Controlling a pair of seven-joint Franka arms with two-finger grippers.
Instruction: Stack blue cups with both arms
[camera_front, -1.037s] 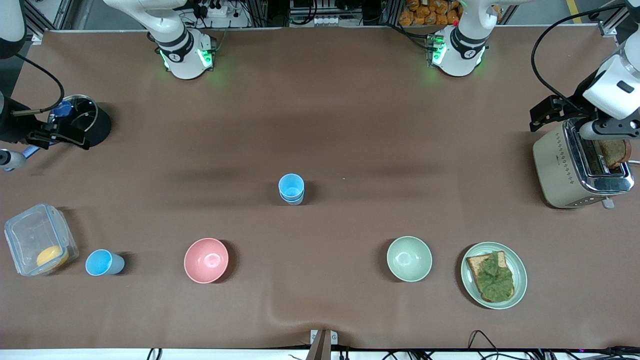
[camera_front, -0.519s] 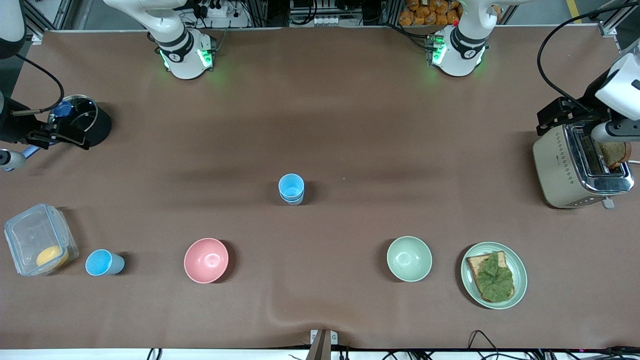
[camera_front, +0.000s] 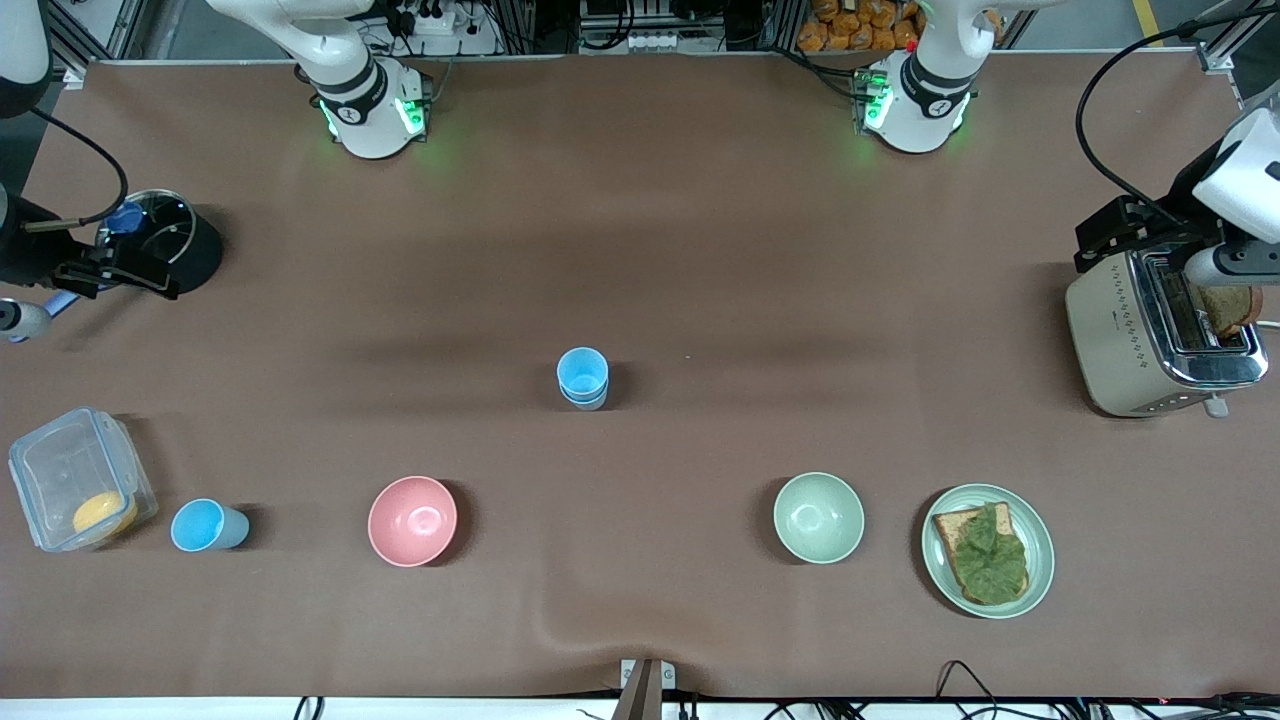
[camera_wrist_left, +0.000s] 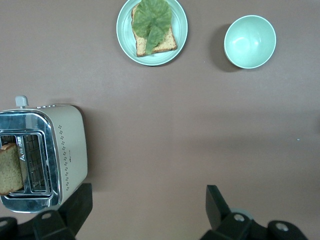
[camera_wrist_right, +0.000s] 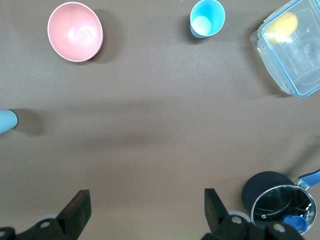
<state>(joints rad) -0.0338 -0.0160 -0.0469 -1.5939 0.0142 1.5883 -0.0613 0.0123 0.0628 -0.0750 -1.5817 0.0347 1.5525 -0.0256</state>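
Two blue cups (camera_front: 582, 377) stand nested as one stack at the table's middle; the stack's edge (camera_wrist_right: 7, 122) shows in the right wrist view. A third blue cup (camera_front: 208, 526) (camera_wrist_right: 206, 18) stands alone beside the clear container, toward the right arm's end. My right gripper (camera_front: 122, 270) (camera_wrist_right: 145, 210) hangs open and empty over the table beside the black pot. Up beside the toaster my left gripper (camera_front: 1112, 234) (camera_wrist_left: 147, 210) is open too, nothing between its fingers. Both are well away from the cups.
A pink bowl (camera_front: 412, 520) and a green bowl (camera_front: 818, 517) sit nearer the front camera than the stack. A plate (camera_front: 1040, 540) carries toast with lettuce. The toaster (camera_front: 1120, 330) holds a slice. A clear container (camera_front: 60, 470) and black pot (camera_front: 195, 250) stand at the right arm's end.
The left arm drew slightly outward past the toaster a second ago and has held still since. The right arm and all cups have not moved.
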